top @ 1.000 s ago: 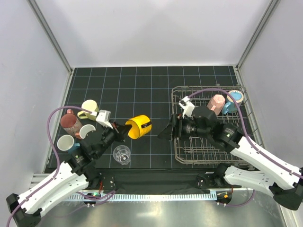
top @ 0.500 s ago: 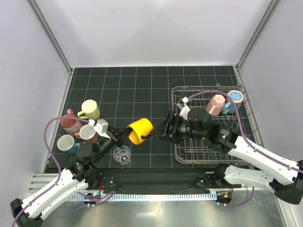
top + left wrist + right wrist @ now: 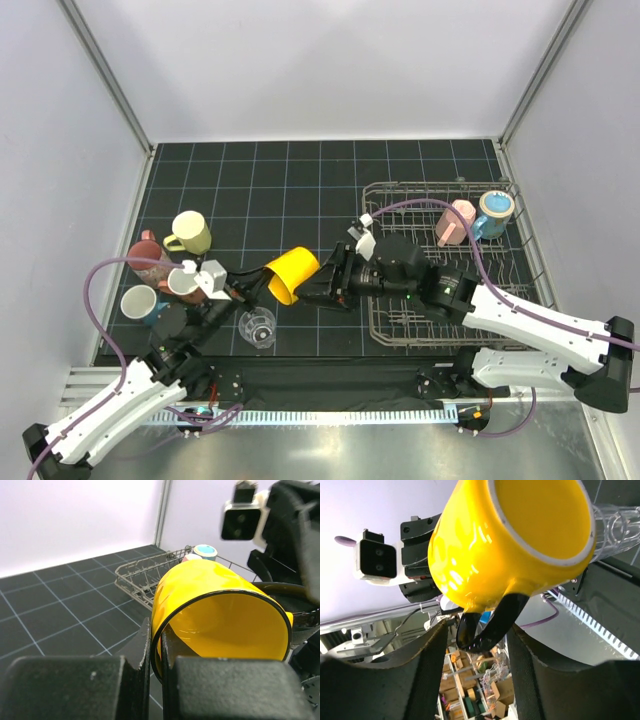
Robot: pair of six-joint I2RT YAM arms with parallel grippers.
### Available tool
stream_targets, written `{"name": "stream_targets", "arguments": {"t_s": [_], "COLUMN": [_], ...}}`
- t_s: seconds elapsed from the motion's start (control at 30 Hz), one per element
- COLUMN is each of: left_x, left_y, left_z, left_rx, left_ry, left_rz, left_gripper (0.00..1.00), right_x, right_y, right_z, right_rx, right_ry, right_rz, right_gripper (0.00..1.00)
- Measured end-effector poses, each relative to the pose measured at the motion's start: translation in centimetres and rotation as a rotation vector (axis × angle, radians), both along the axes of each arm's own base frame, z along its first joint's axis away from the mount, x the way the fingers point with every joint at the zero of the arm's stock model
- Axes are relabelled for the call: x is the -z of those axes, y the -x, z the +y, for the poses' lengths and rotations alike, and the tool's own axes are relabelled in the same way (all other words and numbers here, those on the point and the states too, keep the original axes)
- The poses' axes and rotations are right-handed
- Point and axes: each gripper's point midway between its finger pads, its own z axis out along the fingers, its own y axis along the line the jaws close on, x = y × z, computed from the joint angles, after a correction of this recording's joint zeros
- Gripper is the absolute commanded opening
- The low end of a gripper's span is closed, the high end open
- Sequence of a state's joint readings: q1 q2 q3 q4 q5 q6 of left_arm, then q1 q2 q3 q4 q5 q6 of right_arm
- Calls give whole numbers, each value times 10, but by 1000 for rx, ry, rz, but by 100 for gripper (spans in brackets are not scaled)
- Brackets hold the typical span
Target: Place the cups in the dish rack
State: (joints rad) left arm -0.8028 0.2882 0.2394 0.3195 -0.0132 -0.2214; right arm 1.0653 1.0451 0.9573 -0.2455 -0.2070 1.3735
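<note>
An orange-yellow cup (image 3: 290, 273) with a black handle hangs in the air on its side, between the two arms. My left gripper (image 3: 263, 287) is shut on its rim (image 3: 156, 640), one finger inside the cup (image 3: 215, 595) and one outside. My right gripper (image 3: 314, 292) stands open around the black handle (image 3: 495, 622), with a gap showing on the left side (image 3: 477, 635). The dish rack (image 3: 420, 185) stands at the right with a pink cup (image 3: 456, 222) and a blue cup (image 3: 495, 209) in its far corner.
At the left of the mat stand a pale yellow cup (image 3: 190, 232), a maroon cup (image 3: 149, 260), a pale cup (image 3: 183, 280) and a blue-sided cup (image 3: 138, 303). A clear glass tumbler (image 3: 257, 327) stands just below the held cup. The walls are close on both sides.
My right gripper has come left from the rack to the yellow cup and narrowed its jaws around the handle. The left gripper still holds the cup, which has turned a little.
</note>
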Motion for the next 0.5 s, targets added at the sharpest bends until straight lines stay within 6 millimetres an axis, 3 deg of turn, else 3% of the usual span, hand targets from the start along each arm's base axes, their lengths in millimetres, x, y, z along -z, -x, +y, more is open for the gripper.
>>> {"name": "stream_targets", "arguments": {"t_s": [0.5], "left_x": [-18], "left_y": [24], "left_z": [-7], "left_rx": [109], "left_ry": [-32], "left_rz": [-200], "left_gripper": [0], "right_x": [3], "right_y": [14], "right_z": [7], "right_rx": [-42], "right_ry": [-68], "right_rz": [53], "right_gripper": [51]}}
